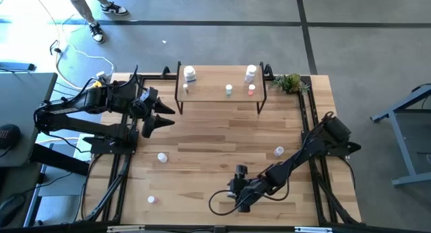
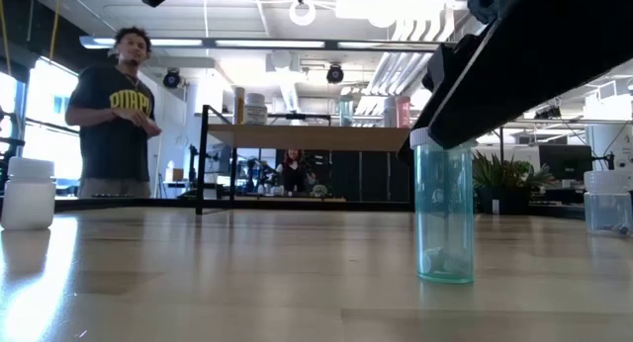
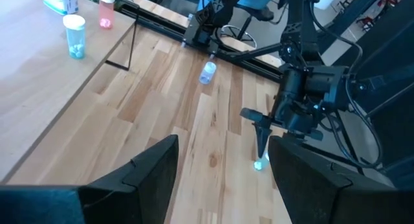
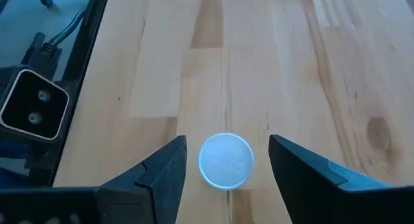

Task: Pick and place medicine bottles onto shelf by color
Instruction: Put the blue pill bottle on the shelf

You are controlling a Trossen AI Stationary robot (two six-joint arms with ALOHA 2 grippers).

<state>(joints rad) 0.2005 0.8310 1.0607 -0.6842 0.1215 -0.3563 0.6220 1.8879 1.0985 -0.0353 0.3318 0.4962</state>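
A pale teal bottle [image 2: 443, 218] with a white cap [image 4: 226, 160] stands upright on the table near its near edge. My right gripper [image 4: 227, 141] hangs over it, pointing down and open, one finger on either side of the cap with a gap on both sides. In the high view the right gripper [image 1: 240, 192] hides this bottle. My left gripper [image 1: 165, 116] waits open above the table's left part, in front of the shelf [image 1: 219, 98]. On the shelf stand two larger white bottles [image 1: 190, 73] [image 1: 250, 73], a small teal bottle [image 1: 229, 89] and a small pink bottle [image 1: 251, 90].
Loose bottles stand on the table: one [image 1: 161, 157] at left centre, one [image 1: 279, 151] right of centre, one [image 1: 151, 199] near the near-left edge. A green plant [image 1: 291, 83] sits at the far right corner. A person [image 2: 117, 115] stands beyond the table.
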